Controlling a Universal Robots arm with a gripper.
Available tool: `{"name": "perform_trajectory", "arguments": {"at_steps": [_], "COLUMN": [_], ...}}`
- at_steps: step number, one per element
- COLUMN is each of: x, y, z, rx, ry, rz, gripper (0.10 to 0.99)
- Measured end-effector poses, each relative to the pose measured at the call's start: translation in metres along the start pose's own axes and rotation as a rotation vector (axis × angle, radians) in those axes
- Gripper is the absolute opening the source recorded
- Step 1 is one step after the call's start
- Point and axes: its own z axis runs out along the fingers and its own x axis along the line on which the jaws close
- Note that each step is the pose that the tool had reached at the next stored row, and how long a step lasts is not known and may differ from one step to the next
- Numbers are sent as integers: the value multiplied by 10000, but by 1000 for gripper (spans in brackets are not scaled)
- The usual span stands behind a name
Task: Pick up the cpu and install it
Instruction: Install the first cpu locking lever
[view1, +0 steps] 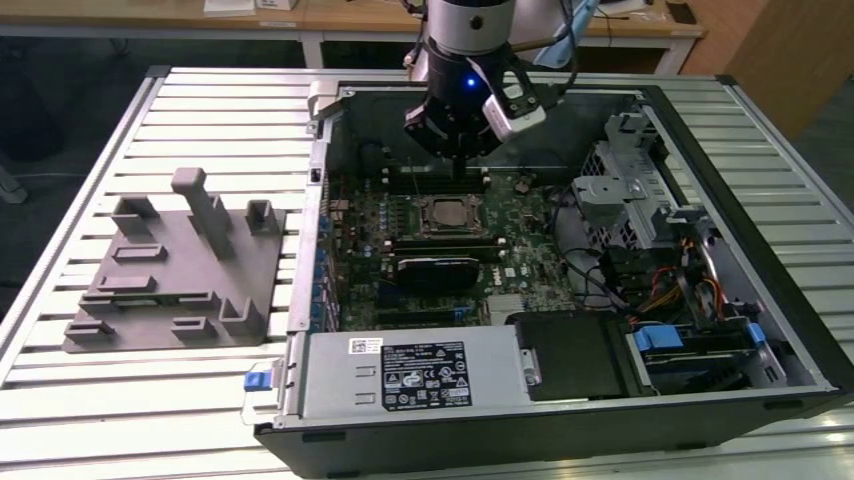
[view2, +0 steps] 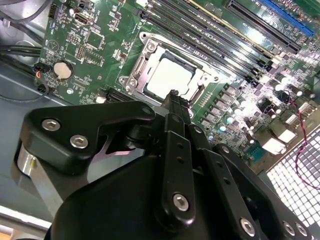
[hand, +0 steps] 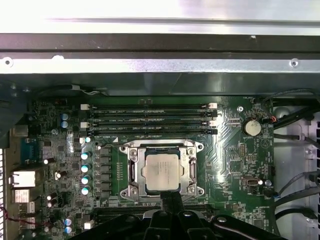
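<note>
The cpu (view1: 445, 213) lies flat in the metal-framed socket (hand: 131, 170) on the green motherboard, its pale silver top showing in both wrist views (view2: 170, 77) (hand: 161, 171). My gripper (view1: 461, 160) hangs inside the open computer case, several centimetres above the board, over the socket. In both wrist views its black fingers (view2: 176, 102) (hand: 171, 199) come together in one narrow tip by the cpu's edge, shut with nothing between them. The gripper is apart from the cpu.
A large grey plastic fixture (view1: 174, 270) with raised blocks lies on the slatted table at the exterior view's left. The case's metal walls (view1: 320, 200), drive cage (view1: 627, 180), cables (view1: 667, 290) and power supply (view1: 400, 370) surround the board. Memory sticks (hand: 150, 119) run beside the socket.
</note>
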Motion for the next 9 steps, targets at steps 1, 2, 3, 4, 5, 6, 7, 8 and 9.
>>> {"name": "perform_trajectory", "arguments": {"at_steps": [1, 2, 3, 4, 5, 6, 7, 8, 9], "x": [0, 0, 0, 0, 0, 0, 0, 1, 1], "y": [0, 0, 0, 0, 0, 0, 0, 0, 0], "z": [1, 3, 4, 6, 7, 8, 11, 20, 31], "rx": [1, 1, 1, 0, 0, 1, -1, -3, -1], "ry": [1, 0, 1, 0, 0, 1, 0, -2, -1], "rz": [0, 0, 0, 0, 0, 0, 0, 0, 0], "gripper": [106, 106, 106, 106, 106, 106, 106, 106, 106]}}
